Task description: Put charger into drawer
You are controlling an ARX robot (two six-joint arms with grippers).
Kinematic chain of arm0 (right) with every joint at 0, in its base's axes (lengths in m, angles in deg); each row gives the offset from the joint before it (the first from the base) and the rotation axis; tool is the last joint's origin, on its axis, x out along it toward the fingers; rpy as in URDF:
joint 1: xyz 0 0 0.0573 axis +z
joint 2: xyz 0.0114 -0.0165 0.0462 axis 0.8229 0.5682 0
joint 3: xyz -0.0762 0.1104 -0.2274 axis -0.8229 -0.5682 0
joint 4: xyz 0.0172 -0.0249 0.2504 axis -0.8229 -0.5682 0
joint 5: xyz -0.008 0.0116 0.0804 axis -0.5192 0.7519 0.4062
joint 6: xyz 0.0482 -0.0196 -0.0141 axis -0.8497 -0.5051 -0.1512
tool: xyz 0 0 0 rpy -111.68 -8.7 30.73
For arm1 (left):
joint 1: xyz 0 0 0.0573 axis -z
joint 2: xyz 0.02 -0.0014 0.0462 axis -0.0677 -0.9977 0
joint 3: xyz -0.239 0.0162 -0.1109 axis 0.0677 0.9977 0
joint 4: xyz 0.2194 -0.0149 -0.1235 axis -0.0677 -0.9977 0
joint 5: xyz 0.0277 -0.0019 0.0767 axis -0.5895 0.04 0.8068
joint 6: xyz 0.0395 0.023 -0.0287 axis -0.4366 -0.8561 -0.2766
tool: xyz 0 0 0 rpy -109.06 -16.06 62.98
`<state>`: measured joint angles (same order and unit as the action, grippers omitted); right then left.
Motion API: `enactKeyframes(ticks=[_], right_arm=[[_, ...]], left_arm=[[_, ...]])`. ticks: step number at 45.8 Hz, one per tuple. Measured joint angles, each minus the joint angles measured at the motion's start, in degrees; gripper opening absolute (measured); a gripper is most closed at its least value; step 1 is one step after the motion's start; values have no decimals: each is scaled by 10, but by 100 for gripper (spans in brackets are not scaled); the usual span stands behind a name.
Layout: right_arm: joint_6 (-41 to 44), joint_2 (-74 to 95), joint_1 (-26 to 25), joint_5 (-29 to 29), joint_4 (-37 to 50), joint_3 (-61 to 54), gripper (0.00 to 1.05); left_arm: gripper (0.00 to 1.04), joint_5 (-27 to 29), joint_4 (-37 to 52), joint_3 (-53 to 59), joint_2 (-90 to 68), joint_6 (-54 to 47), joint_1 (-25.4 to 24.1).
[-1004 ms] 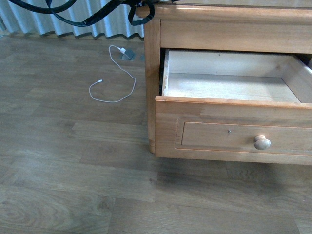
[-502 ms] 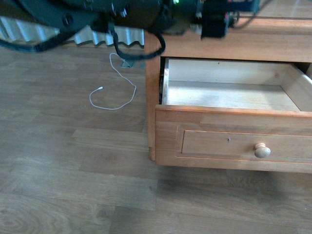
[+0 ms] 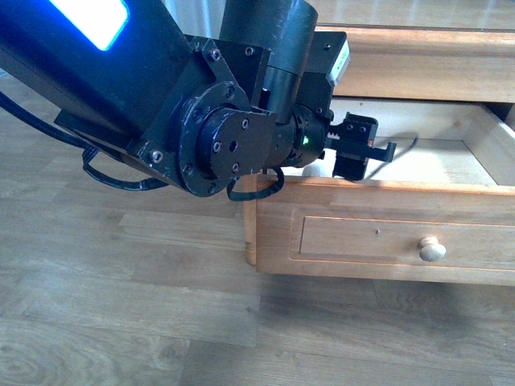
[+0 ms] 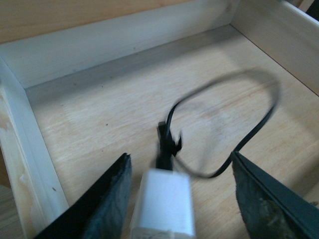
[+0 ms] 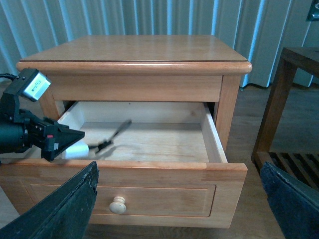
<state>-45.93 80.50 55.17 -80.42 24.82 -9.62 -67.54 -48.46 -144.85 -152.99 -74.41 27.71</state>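
1. The left gripper (image 4: 179, 157) is spread wide and pinches nothing. It hangs inside the open upper light-brown wooden drawer (image 4: 124, 45) with a pale floor.
2. The small white rectangular charger (image 4: 164, 204) is between the two dark fingers (image 4: 112, 199), close to one and well apart from the other. Its thin black cable (image 4: 256, 124) loops ahead and looks blurred, so I cannot tell if the block already rests on the wood.
3. Taking the back wall as 12 o'clock and the round wooden knob (image 5: 118, 204) as 6 o'clock, the charger is near 8 o'clock of the drawer. The cable runs from it toward 2 o'clock.
4. The long axis of the block is about parallel to the fingers, with the cable end pointing away from the wrist.
5. The left arm is much nearer. The right gripper (image 5: 178, 168), also spread and empty, is well apart, in front of the wooden nightstand (image 5: 134, 50).
6. I judge the placing nearly done. The next move should be a straight lift back along the finger line, because a sideways move could catch the loop and drag the charger out.
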Motion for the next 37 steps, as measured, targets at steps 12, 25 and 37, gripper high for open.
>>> enactKeyframes(ticks=[12,25,37], right_arm=[[0,0,0,0,0,0,96],[0,0,0,0,0,0,96],[0,0,0,0,0,0,96]], left_arm=[[99,101,63,59,71,-4,-2],[99,208,78,226,339,-6,-59],[99,272,-52,459,734,-16,-102]])
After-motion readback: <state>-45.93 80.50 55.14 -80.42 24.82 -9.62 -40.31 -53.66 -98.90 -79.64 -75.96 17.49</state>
